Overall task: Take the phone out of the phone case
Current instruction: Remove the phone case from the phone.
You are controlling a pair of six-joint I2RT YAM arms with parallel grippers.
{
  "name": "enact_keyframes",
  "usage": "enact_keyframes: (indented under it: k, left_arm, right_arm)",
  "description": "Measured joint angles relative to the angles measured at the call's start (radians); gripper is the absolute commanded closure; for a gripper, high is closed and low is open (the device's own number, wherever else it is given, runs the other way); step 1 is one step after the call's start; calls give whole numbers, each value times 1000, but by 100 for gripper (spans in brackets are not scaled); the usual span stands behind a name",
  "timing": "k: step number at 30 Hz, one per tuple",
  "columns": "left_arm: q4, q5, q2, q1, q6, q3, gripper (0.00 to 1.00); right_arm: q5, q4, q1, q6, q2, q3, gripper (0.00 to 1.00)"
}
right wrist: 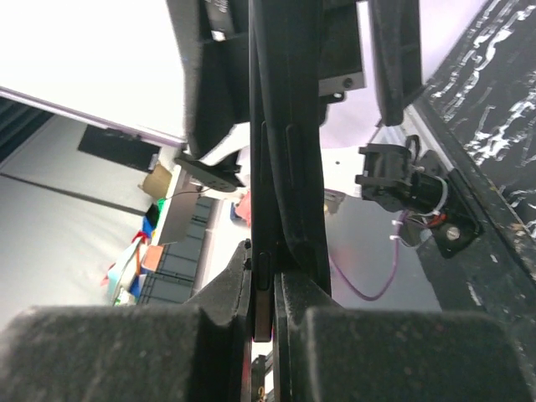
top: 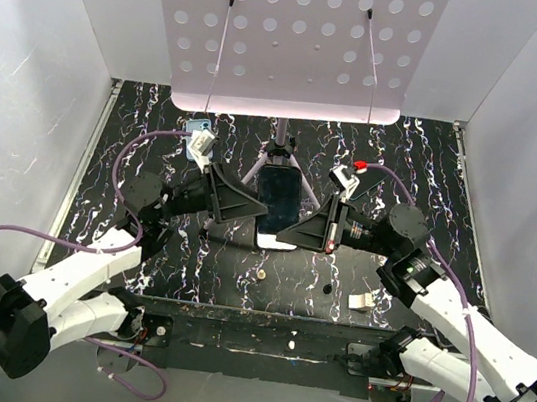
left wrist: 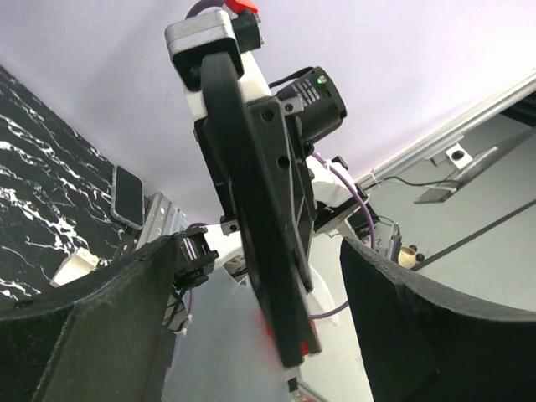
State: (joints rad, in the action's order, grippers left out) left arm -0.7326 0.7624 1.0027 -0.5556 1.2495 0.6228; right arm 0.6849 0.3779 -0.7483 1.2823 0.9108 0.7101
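Note:
The phone (top: 279,201), a black slab with a glossy screen, is held above the table between both arms. My right gripper (top: 297,230) is shut on its right edge. In the right wrist view its jaws (right wrist: 268,266) pinch the thin dark edge with the side button (right wrist: 262,289). A pale reflection shows on the screen at the phone's near end. In the left wrist view the phone in its case is a blurred dark slab (left wrist: 213,343). My left gripper (top: 245,208) is at the phone's left side. Its jaws (left wrist: 260,251) stand wide apart, with the phone and the right gripper's finger between them.
A tripod stand (top: 278,152) and a perforated white board (top: 294,33) are behind the phone. A small white piece (top: 360,300) and two small bits (top: 263,273) lie on the marbled table near the front edge. A dark flat slab (left wrist: 127,197) lies by the table's side.

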Motion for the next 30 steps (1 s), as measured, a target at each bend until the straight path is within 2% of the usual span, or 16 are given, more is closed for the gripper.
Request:
enact_keyframes:
  k: [3, 6, 8, 10, 13, 17, 23, 25, 30]
  left_arm:
    - [-58, 1, -34, 0, -8, -36, 20]
    - [-118, 8, -53, 0, -10, -76, 19]
    - [-147, 17, -52, 0, -10, -85, 23]
    - [-170, 31, -48, 0, -10, -86, 31]
    - [-196, 56, -41, 0, -14, -86, 35]
    - [-201, 77, -38, 0, -21, -85, 23]
    - [-222, 93, -37, -11, -23, -85, 21]
    - [-221, 92, -37, -20, -27, -85, 26]
    - [-196, 105, -25, -71, -57, -53, 50]
  right_arm:
    - [21, 45, 11, 41, -28, 0, 99]
    - [35, 91, 21, 80, -53, 0, 99]
    - [41, 115, 23, 98, -59, 0, 99]
    - [49, 137, 26, 115, -62, 0, 99]
    - [53, 151, 27, 130, -64, 0, 99]
    - [56, 154, 29, 134, -65, -2, 99]
    - [60, 156, 31, 134, -61, -5, 99]
    - [60, 156, 31, 134, -54, -5, 99]
    - [70, 156, 32, 135, -45, -5, 99]
